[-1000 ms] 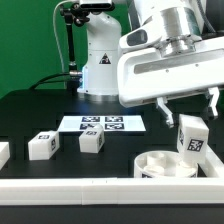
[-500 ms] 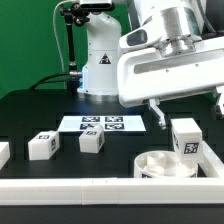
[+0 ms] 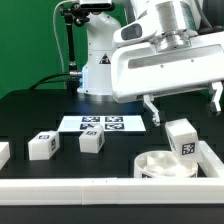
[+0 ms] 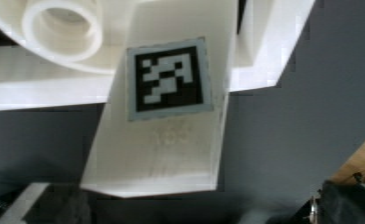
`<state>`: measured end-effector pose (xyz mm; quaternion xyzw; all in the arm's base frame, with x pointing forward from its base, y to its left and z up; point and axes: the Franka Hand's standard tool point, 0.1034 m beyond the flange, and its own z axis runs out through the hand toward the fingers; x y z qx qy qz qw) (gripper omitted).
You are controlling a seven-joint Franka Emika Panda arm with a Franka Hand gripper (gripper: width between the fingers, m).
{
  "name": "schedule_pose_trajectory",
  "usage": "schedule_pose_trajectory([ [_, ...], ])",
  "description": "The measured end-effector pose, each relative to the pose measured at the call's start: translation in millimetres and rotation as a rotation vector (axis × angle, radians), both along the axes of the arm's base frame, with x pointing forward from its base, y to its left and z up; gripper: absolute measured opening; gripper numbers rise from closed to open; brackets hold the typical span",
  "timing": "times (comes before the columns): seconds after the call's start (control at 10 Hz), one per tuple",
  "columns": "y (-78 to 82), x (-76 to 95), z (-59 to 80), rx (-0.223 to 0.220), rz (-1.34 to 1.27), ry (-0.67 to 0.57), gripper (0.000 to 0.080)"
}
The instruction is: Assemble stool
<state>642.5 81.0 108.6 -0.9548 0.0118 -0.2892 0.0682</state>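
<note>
The white round seat lies at the front on the exterior view's right, against the border rails. A white blocky leg with a square tag stands tilted on the seat's far rim. My gripper hangs just above the leg. Its jaws are spread wide and neither finger touches the leg. In the wrist view the leg runs down the middle, with the seat and its round hole behind it. My gripper is open there too, with dark fingers apart from the leg.
Two more legs stand on the black table at the exterior view's left, and a third sits at the picture's edge. The marker board lies behind them. White border rails run along the front and right. The robot base stands behind.
The gripper has risen and shifted a little to the exterior view's left. The leg has moved left with it and now leans more.
</note>
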Motion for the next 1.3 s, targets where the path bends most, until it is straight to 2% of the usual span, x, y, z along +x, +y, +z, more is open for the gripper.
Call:
schedule_pose_trajectory([
  [0.4, -10.5, 1.9, 0.3, -0.006, -0.008, -0.002, 0.0649],
  [1.3, -6.8, 3.8, 0.6, -0.004, -0.002, 0.002, 0.0649],
])
